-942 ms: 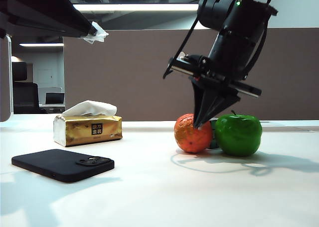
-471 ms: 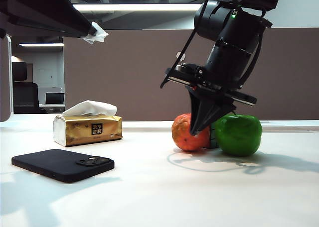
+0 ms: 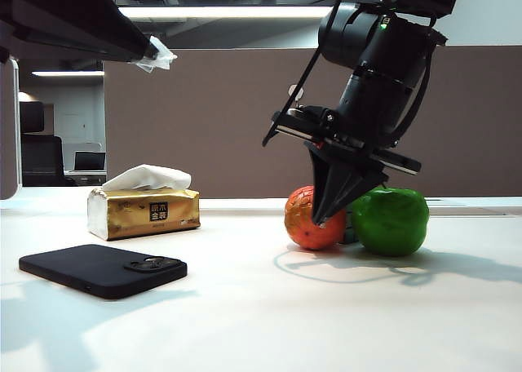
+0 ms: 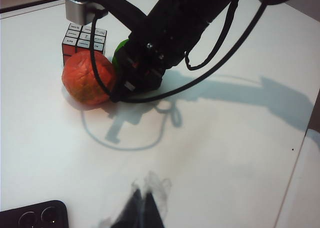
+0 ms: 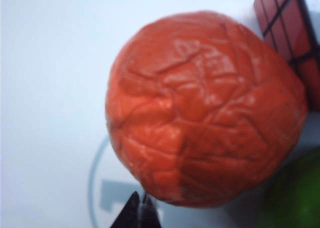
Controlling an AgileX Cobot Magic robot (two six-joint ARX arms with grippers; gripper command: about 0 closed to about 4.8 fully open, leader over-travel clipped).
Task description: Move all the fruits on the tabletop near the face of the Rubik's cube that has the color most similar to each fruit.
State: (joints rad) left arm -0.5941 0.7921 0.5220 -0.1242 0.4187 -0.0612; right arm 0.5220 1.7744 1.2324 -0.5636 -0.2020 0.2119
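The wrinkled orange-red fruit [image 3: 307, 223] [image 4: 88, 78] [image 5: 205, 108] rests on the white tabletop [image 3: 261, 315]. It touches the Rubik's cube [image 4: 83, 40], whose red face [image 5: 287, 30] shows beside it. The green apple [image 3: 391, 219] [image 5: 297, 198] sits on the cube's other side, mostly hidden behind the arm in the left wrist view. My right gripper [image 3: 324, 219] [image 5: 141, 209] is shut and empty, with its tip against the orange fruit's side. My left gripper [image 3: 149, 50] [image 4: 145, 208] hangs high at the far left, shut on a scrap of white tissue.
A gold tissue box [image 3: 143, 211] stands at the back left. A black phone [image 3: 102, 269] [image 4: 30, 215] lies flat in front of it. The table's edge [image 4: 300, 163] shows in the left wrist view.
My right gripper came down a little, nudging the orange fruit left and then letting it settle back. The left arm has not moved.
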